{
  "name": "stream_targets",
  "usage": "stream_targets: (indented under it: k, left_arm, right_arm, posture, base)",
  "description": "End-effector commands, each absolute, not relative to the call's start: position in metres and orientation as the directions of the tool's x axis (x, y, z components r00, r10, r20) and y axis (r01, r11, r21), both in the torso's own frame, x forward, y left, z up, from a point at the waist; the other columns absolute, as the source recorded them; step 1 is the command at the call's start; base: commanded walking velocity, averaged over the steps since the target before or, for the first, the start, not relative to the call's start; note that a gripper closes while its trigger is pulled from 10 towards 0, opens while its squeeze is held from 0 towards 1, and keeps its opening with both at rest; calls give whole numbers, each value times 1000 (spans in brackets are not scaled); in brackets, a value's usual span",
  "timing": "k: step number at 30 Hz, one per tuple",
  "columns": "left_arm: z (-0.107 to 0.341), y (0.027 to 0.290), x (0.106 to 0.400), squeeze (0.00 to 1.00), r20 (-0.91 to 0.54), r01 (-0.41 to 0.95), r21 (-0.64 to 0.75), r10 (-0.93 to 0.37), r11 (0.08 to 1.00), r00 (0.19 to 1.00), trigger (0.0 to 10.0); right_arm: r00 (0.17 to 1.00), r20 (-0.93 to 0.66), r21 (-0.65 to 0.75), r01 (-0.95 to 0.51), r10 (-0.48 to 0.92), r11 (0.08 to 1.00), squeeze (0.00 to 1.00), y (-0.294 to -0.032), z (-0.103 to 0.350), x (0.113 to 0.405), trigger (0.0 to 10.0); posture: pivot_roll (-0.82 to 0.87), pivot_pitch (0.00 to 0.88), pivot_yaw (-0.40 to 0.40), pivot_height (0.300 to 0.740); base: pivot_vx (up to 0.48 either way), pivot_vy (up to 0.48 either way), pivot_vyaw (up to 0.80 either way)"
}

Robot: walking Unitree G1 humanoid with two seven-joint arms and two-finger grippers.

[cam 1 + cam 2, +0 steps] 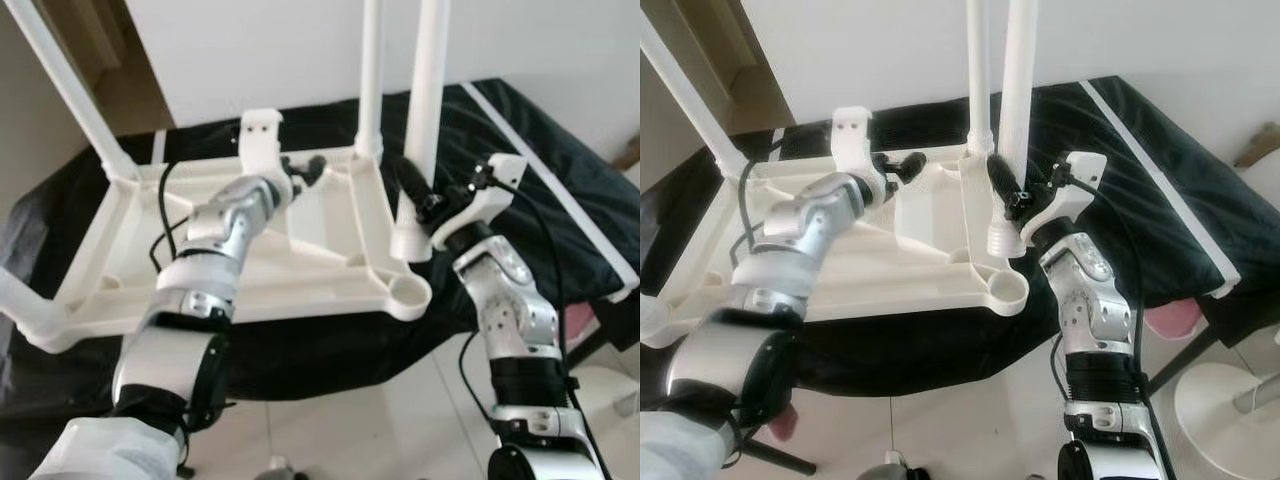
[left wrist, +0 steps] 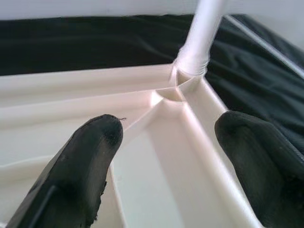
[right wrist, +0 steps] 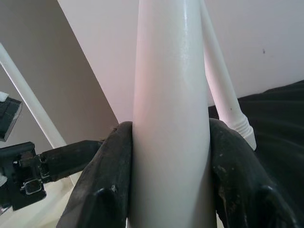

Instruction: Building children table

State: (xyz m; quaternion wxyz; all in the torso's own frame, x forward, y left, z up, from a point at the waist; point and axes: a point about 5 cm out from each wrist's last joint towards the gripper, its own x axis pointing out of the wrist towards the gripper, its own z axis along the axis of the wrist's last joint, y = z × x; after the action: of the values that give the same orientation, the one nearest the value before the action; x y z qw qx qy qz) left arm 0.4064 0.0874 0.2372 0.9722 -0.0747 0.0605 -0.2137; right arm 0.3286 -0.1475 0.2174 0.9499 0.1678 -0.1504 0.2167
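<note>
Upright in the right gripper [image 1: 418, 205], clamped between both black fingers [image 3: 102, 190], a white plastic table leg [image 1: 424, 110] stands beside the near corner socket [image 1: 410, 292] of the upturned white plastic tabletop [image 1: 300, 250] on black cloth [image 1: 540, 170]. Opposite, the left gripper [image 1: 303, 172] hovers spread, empty, over the underside.

white table top [image 1: 300, 250] upside down | 3 legs fitted | loose leg [image 1: 424, 120] upright
</note>
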Motion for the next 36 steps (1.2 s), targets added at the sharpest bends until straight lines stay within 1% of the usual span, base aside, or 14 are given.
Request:
stream_targets:
  k: [1,7,15,18,19,22,25,26,28,30,32,34,35,36]
  left_arm:
    - [247,91,411,0,-58,395,-117,-404,911,913,10000]
    - [280,76,417,0,28,452,-68,-451,890,892,10000]
    - [309,49,413,0,108,566,-95,-556,819,824,10000]
    - [328,28,407,0,154,647,-101,-631,756,760,10000]
    - [328,28,407,0,154,647,-101,-631,756,760,10000]
    - [346,6,396,0,216,738,-135,-708,661,673,10000]
    - [350,1,393,0,229,757,-144,-723,637,652,10000]
    - [354,-5,389,0,245,782,-155,-743,604,623,10000]
    - [354,-5,389,0,245,782,-155,-743,604,623,10000]
    - [362,-21,377,0,279,835,-170,-787,523,550,10000]
    - [365,-26,373,0,291,852,-175,-801,493,523,10000]
    - [365,-26,373,0,291,852,-175,-801,493,523,10000]
    - [371,-36,365,0,314,879,-178,-821,442,476,10000]
    - [371,-36,365,0,314,879,-178,-821,442,476,10000]
  right_arm:
    - [828,384,227,-515,410,827,0,-142,224,325,10000]
    - [790,355,170,-581,500,796,0,-136,220,319,10000]
    - [762,335,151,-624,554,767,0,-129,216,316,10000]
    - [757,324,138,-631,568,763,0,-129,213,317,10000]
    - [757,324,138,-631,568,763,0,-129,213,317,10000]
    - [766,314,147,-623,561,768,0,-127,210,321,10000]
    - [769,312,152,-621,558,769,0,-126,209,322,10000]
    - [769,310,153,-620,559,769,0,-125,209,323,10000]
    - [769,310,153,-620,559,769,0,-125,209,323,10000]
    - [779,303,159,-610,549,777,0,-125,207,324,10000]
    - [784,303,166,-604,543,779,0,-125,206,325,10000]
    - [784,303,166,-604,543,779,0,-125,206,325,10000]
    - [782,309,173,-606,542,776,0,-123,207,326,10000]
    - [782,309,173,-606,542,776,0,-123,207,326,10000]
  posture:
    - [13,0,34,740]
    - [-4,0,32,740]
    - [-6,0,38,740]
    - [3,0,42,740]
    - [3,0,42,740]
    - [15,0,42,740]
    - [15,0,42,740]
    - [16,0,44,740]
    - [16,0,44,740]
    - [23,0,44,740]
    - [23,0,44,740]
    - [23,0,44,740]
    - [30,0,40,740]
    - [30,0,40,740]
  base:
    - [0,0,0]
    - [0,0,0]
    - [0,0,0]
    - [0,0,0]
    - [0,0,0]
    - [0,0,0]
    - [0,0,0]
    - [0,0,0]
    - [0,0,0]
    - [0,0,0]
    - [0,0,0]
    - [0,0,0]
    - [0,0,0]
    - [0,0,0]
